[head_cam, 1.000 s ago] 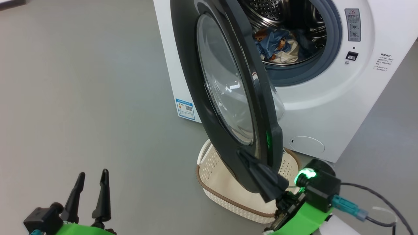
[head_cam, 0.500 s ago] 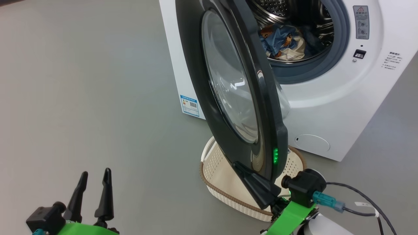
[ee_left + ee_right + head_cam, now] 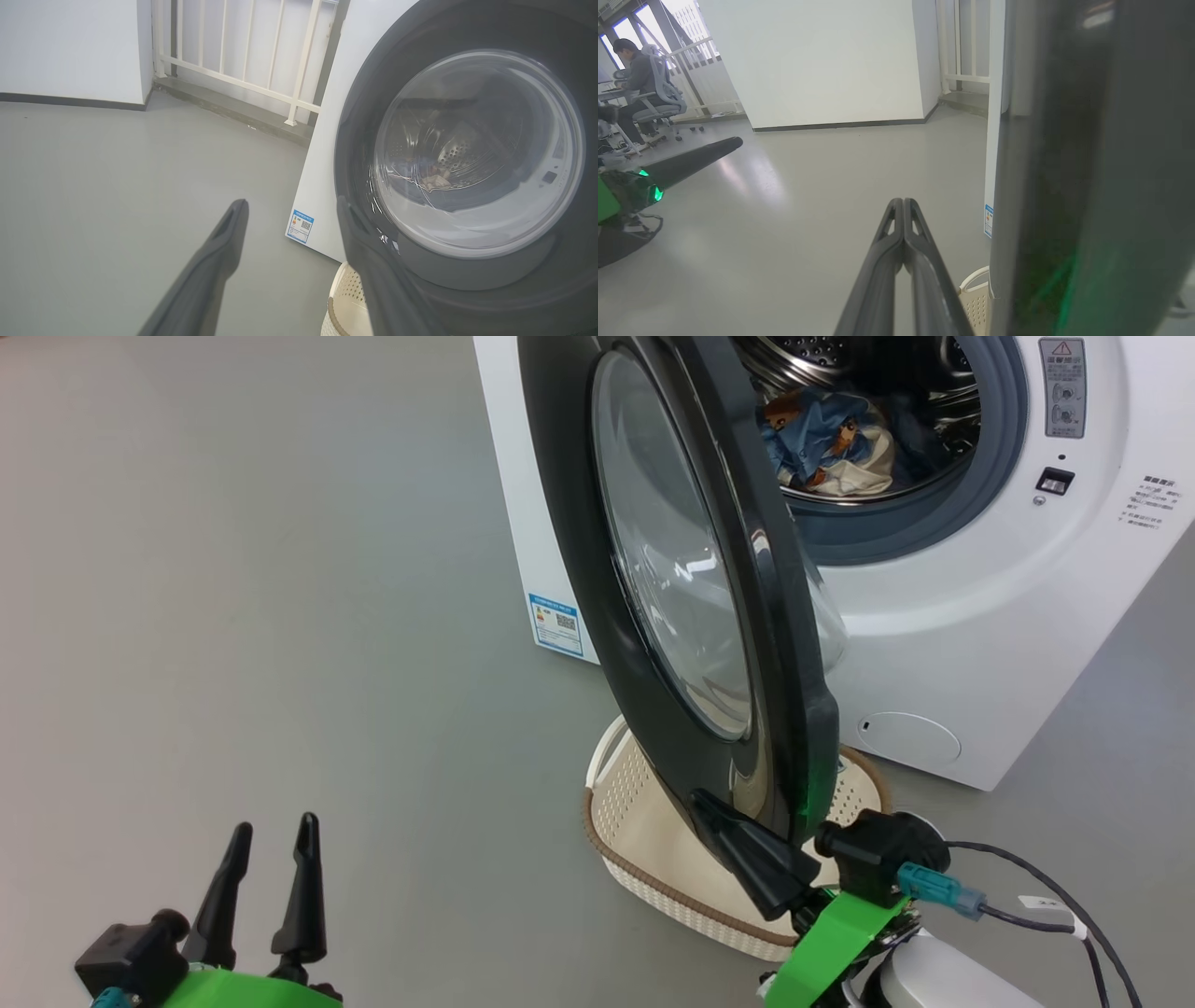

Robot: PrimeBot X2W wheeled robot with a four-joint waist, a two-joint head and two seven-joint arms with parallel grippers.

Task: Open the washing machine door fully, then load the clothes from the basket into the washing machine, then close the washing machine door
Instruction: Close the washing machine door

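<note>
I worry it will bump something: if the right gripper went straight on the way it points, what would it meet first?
Nothing near, it seems: ahead of the shut right gripper stretches floor, then a far white wall. The door runs close alongside it.

Left gripper [image 3: 292, 203]: fingers wide apart, before the washing machine [image 3: 327, 140].
Washing machine door [image 3: 476, 154]: across its front, drum visible through glass.
Basket [image 3: 343, 303]: at its foot.
White railing [image 3: 243, 51]: behind it.
</note>
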